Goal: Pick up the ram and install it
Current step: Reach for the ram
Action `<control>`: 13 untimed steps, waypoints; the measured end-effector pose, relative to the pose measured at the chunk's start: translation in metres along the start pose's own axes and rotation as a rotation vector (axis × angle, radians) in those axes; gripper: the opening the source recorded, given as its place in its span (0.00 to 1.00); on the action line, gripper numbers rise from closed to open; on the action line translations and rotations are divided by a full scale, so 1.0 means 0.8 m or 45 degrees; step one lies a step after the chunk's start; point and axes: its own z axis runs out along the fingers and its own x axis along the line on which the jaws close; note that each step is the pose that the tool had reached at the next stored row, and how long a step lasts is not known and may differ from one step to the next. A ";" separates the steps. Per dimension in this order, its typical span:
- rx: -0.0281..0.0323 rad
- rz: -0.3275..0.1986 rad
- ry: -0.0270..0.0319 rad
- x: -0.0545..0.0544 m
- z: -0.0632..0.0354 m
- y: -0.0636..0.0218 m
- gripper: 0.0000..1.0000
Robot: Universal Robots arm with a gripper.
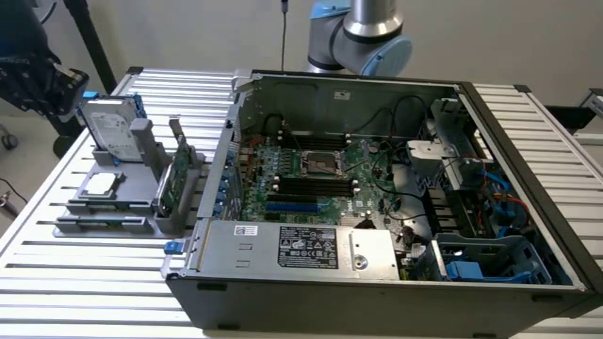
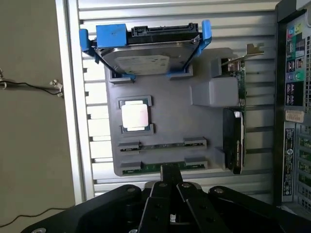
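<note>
Poised above the grey tray (image 2: 170, 116) — aimed at the ram (image 2: 146, 168).
Nearest, gripper (image 2: 170, 171) pinched shut, empty; just past it, slotted on edge along the tray's near side, probably to offer a thin top for pinching; farther along the tray, processor (image 2: 135, 115), then hard drive (image 2: 146, 58).

Arm (image 1: 363, 32) upright, gripper (image 2: 170, 168) fingers (image 2: 165, 178) closed together

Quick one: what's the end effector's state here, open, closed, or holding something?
End effector: closed, holding nothing; the ram lies in its slot on the grey tray.
</note>
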 end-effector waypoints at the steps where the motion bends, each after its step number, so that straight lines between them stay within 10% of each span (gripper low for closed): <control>1: 0.0011 0.000 0.0007 0.003 0.001 0.000 0.11; 9: 0.0100 -0.013 0.0312 0.009 0.005 -0.008 0.11; 13: 0.0123 -0.028 0.0329 0.008 0.008 -0.013 0.11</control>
